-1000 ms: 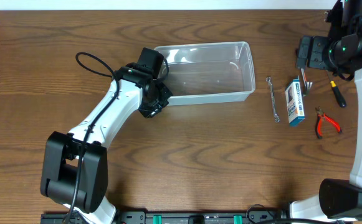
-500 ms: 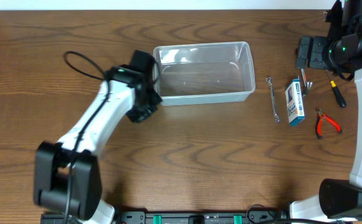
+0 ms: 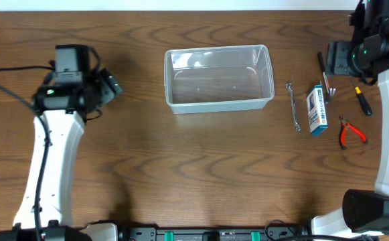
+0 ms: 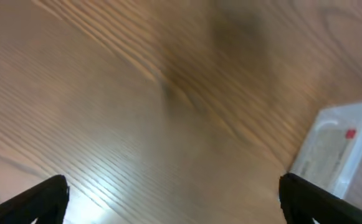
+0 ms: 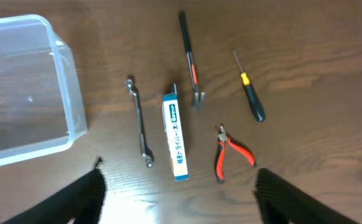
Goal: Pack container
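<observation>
The clear plastic container [image 3: 219, 78] rests empty at the table's middle back; its corner [image 4: 339, 149] shows at the right of the blurred left wrist view. My left gripper [image 3: 112, 87] hangs well to the left of it, open, with only bare wood between its fingers [image 4: 43, 199]. Over the tools at the right, my right gripper [image 3: 325, 67] is open and holds nothing; its fingers [image 5: 299, 199] frame the bottom of the right wrist view. The container's end [image 5: 19, 87] lies at that view's left.
Right of the container lie a wrench [image 5: 139, 121], a blue-and-white box [image 5: 174, 134], a black-and-red tool [image 5: 190, 59], a screwdriver [image 5: 249, 93] and red pliers [image 5: 230, 152]. The table's back edge runs just behind the container.
My left gripper let go of the container's left end, opened and swung far to the left. The container rests still. The right arm has hardly moved.
</observation>
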You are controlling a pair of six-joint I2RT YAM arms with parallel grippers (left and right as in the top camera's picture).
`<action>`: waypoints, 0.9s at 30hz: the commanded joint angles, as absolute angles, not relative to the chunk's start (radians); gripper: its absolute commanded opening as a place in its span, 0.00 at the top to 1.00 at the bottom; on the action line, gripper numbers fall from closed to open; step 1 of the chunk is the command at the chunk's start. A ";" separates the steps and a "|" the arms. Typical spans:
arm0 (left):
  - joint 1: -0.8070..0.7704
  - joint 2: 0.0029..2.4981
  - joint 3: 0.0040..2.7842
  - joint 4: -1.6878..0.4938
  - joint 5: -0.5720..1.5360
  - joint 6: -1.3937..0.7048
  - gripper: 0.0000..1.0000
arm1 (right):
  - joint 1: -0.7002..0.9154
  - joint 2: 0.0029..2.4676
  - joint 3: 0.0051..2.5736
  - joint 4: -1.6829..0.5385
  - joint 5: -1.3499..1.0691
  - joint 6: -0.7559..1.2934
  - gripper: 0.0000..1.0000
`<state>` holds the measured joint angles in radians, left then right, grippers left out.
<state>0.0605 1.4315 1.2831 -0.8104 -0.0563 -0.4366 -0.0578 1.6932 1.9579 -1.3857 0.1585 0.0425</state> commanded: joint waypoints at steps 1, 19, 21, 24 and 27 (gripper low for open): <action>0.092 1.426 1.277 -0.809 -0.076 -0.344 0.02 | -0.066 1.706 1.877 -1.370 0.184 0.020 0.31; 0.102 1.426 1.277 -0.810 -0.076 -0.344 0.02 | -0.112 1.706 1.445 -1.100 0.127 -0.152 0.34; 0.102 1.426 1.277 -0.810 -0.076 -0.345 0.02 | -0.127 1.706 1.444 -1.092 0.097 -0.151 0.34; 0.102 1.426 1.277 -0.810 -0.076 -0.344 0.02 | -0.152 1.706 1.444 -1.091 0.062 -0.146 0.35; 0.102 1.426 1.277 -0.810 -0.076 -0.345 0.02 | -0.179 1.707 1.443 -1.092 0.031 -0.128 0.37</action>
